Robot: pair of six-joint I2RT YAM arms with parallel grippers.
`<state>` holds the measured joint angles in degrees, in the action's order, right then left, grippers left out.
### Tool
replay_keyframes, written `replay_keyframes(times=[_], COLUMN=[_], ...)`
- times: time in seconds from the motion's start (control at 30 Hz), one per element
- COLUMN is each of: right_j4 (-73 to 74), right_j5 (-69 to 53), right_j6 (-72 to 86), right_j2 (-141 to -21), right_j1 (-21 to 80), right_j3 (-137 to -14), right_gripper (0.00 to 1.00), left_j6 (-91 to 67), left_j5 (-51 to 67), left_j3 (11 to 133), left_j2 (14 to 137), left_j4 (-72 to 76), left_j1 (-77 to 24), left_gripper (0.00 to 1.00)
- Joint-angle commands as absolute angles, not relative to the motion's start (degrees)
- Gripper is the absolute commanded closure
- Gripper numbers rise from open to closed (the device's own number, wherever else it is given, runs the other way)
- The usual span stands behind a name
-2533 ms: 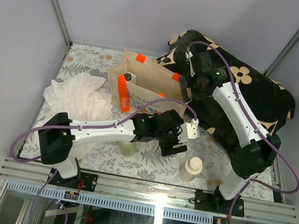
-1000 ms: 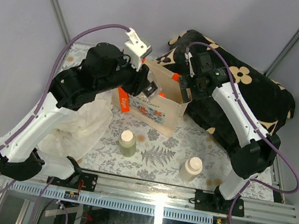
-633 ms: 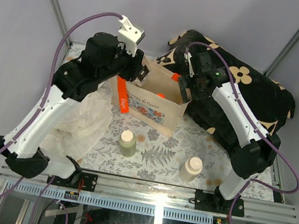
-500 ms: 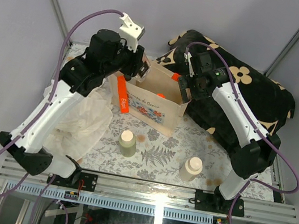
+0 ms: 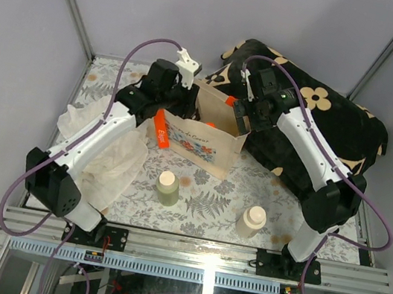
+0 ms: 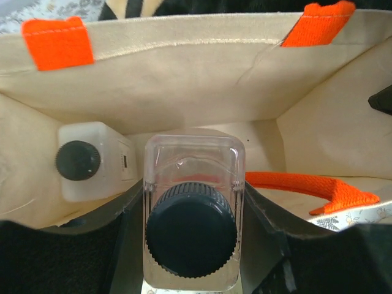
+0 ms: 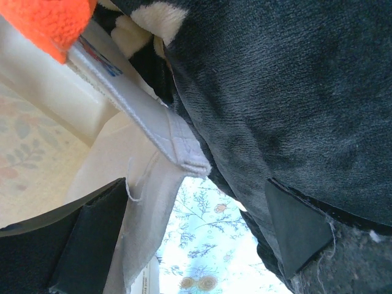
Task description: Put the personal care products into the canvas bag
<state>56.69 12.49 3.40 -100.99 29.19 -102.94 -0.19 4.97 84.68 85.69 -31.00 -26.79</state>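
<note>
My left gripper (image 6: 191, 205) is shut on the square clear-glass bottle with black cap (image 6: 190, 236) and holds it in the open mouth of the canvas bag (image 6: 184, 79). The whitish bottle with dark cap (image 6: 92, 160) stands inside the bag at its left wall. In the top view the left gripper (image 5: 187, 102) is at the left rim of the bag (image 5: 204, 144). The olive bottle with cream cap (image 5: 167, 187) and the cream bottle (image 5: 252, 220) stand on the table in front of the bag. My right gripper (image 5: 241, 117) is open at the bag's right rim, the bag wall (image 7: 141, 202) against one finger.
The black cushion with beige flowers (image 5: 320, 130) lies right of the bag and presses against my right gripper (image 7: 190, 233). A crumpled white cloth (image 5: 109, 151) lies left of the bag. An orange handle (image 6: 306, 187) hangs inside the bag.
My left arm lifted the clear-glass bottle off the table, swung it up over the bag and lowered it into the bag's mouth. The right arm has not moved.
</note>
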Motion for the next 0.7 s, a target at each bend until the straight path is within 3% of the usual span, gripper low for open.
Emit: replay_keyframes(times=[0.0, 0.27, 0.67], right_j4=[58.2, 59.1, 60.3], right_j5=[13.8, 14.2, 15.8], right_j6=[1.9, 1.9, 1.7], right_j2=[-102.2, -103.5, -105.1], right_j1=[29.1, 29.1, 29.0], right_j3=[-104.7, -106.1, -108.3], right_gripper=[0.01, 0.01, 0.01], left_j6=[-1.7, -3.8, -0.8], left_j5=[7.0, 3.0, -8.8], left_j3=[83.1, 76.6, 84.7], left_j2=[85.2, 91.0, 100.9], left_j4=[-14.1, -6.6, -9.7], left_j1=[-26.5, -26.5, -26.4], left_gripper=[1.0, 1.0, 1.0])
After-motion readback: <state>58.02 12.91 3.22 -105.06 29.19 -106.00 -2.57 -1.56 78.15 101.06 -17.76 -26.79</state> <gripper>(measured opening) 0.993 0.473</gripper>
